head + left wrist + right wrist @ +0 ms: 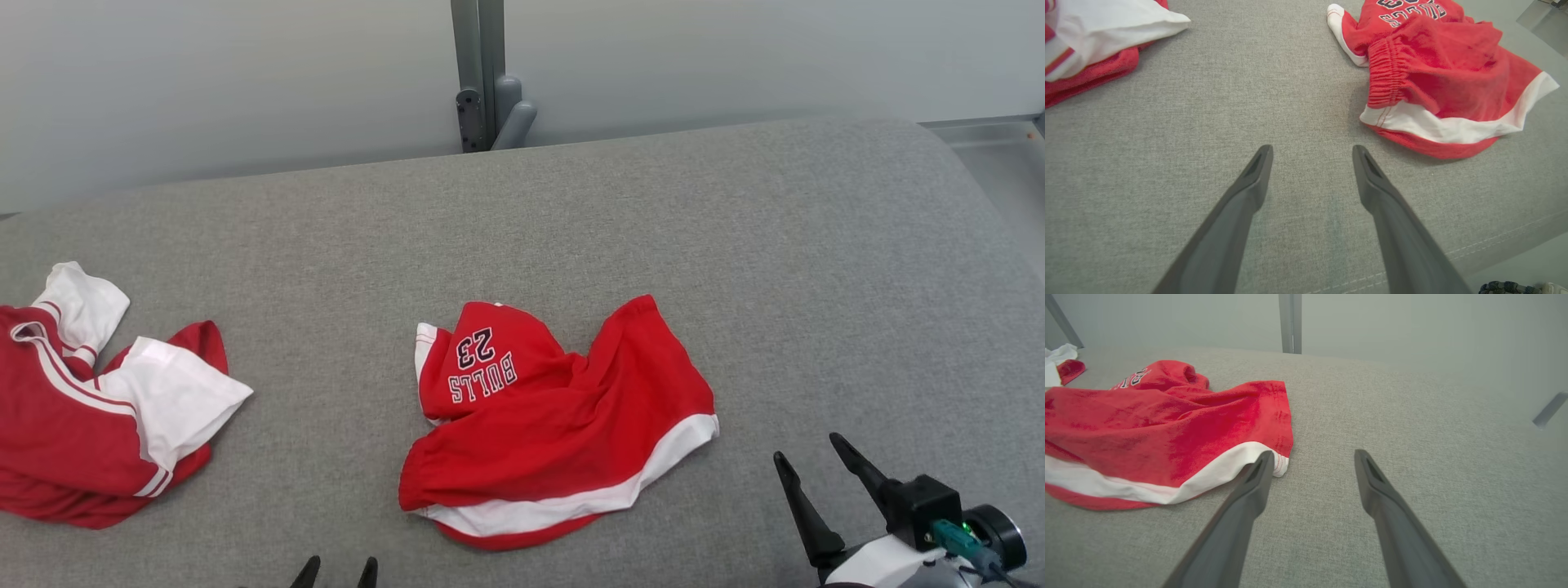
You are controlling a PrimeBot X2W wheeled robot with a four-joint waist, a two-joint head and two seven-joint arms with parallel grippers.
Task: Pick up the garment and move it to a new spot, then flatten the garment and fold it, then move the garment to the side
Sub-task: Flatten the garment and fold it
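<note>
At the middle of the grey fabric surface (735, 245), the crumpled red shorts with white trim (555, 416) are seen bunched, not yet lifted. The right gripper (808, 449) is held wide just right of the hem, the left gripper (336, 570) wide at the near edge, presumably readied for pickup.

I read "BULLS" and "23" on the red shorts (555, 416), upside down from my head camera, dark letters edged white, partly cut off in the left wrist view
</note>
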